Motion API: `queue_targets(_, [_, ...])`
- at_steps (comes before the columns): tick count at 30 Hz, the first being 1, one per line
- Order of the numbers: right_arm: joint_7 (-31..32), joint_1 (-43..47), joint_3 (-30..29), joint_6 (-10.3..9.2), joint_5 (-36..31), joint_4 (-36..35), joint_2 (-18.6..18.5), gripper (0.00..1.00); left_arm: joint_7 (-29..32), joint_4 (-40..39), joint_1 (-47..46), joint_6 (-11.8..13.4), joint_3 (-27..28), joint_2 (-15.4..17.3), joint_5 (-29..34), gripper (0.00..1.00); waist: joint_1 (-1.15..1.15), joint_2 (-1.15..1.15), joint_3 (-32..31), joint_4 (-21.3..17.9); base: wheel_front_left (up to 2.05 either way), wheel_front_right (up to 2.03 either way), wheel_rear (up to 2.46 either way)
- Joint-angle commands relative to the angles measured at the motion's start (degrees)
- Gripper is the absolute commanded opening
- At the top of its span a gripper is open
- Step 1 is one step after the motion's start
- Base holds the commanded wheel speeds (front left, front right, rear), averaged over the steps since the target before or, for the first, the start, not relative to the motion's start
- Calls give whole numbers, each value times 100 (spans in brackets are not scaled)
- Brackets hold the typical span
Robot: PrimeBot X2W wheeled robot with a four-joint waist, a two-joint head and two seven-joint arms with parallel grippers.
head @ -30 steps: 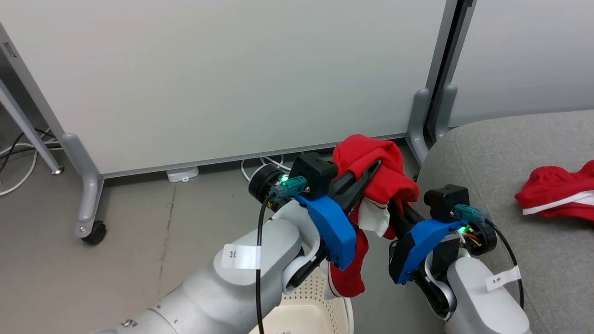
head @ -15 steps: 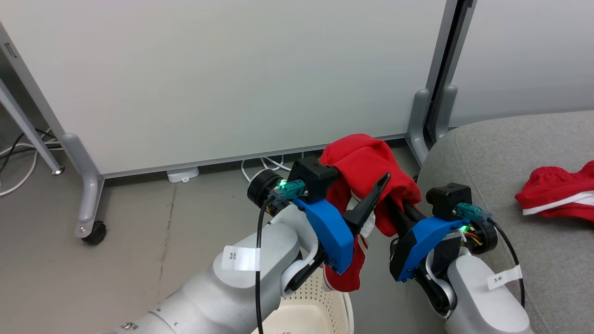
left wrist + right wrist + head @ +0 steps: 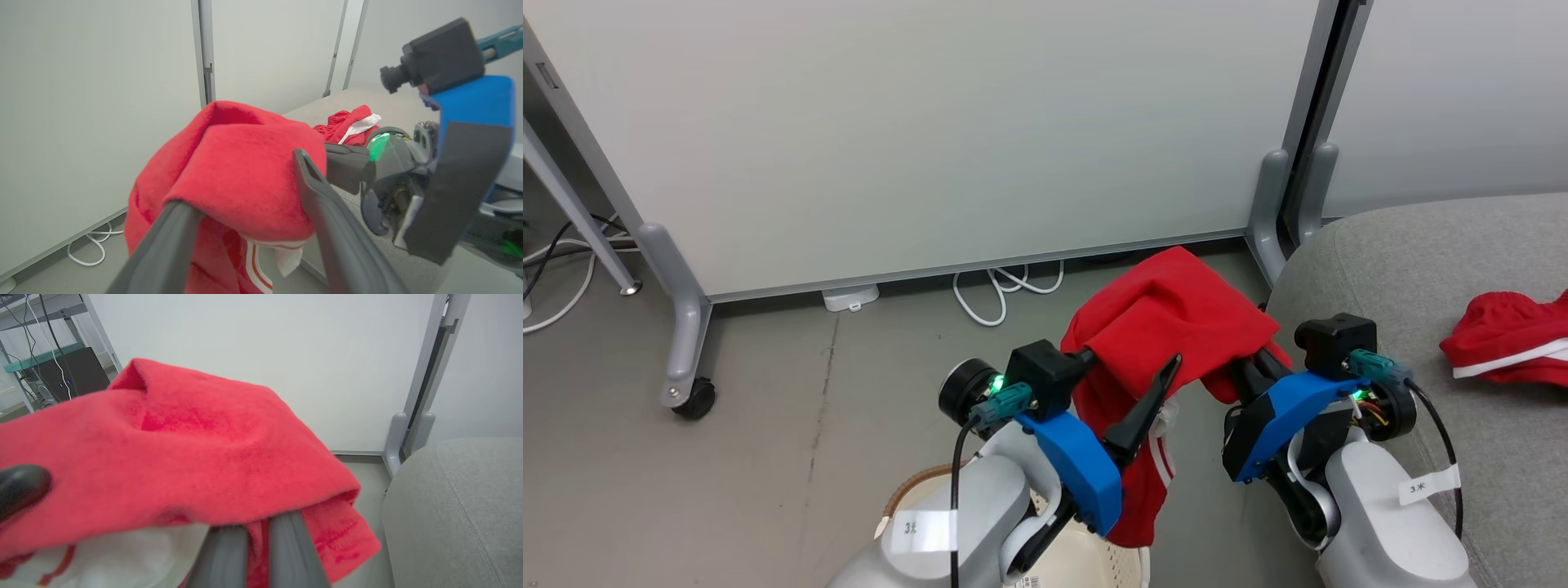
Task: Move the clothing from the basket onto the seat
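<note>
Your right gripper (image 3: 259,528) held soft bright-red fabric garment (image 3: 1168,318) clamped; left gripper (image 3: 241,179) stood jaws apart under it; grey upholstered sofa seat (image 3: 1405,261) lay rightward, nearer your right arm.

One red garment (image 3: 1168,327) hangs bunched above the cream basket (image 3: 1086,563) — another garment (image 3: 1507,339) lies on the grey seat (image 3: 1405,261).
</note>
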Motion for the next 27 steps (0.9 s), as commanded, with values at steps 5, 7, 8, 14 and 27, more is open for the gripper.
queue_targets(5, [23, 60, -139, 1, -75, -111, -5, 0, -17, -425, 618, -70, 654, 209, 680, 100, 0, 0, 33, 34, 0, 0, 0])
queue_targets(7, [48, 86, -169, 1, -90, -144, -5, 0, -17, -604, 864, -96, 902, 289, 886, 100, 0, 0, 44, 34, 0, 0, 0])
queue_targets(8, [58, 96, -181, 1, -101, -162, -5, 0, -17, -676, 979, -99, 1017, 326, 980, 100, 0, 0, 49, 33, 0, 0, 0])
queue_targets(14, [97, 153, -238, 1, -120, -265, -4, 0, -17, -988, 1632, -155, 1724, 459, 1417, 100, 0, 0, 74, 35, 0, 0, 0])
queue_targets(27, [155, 235, -302, 2, -112, -369, -4, 0, -17, -1170, 2161, -190, 2377, 424, 1936, 100, 0, 0, 101, 46, 0, 0, 0])
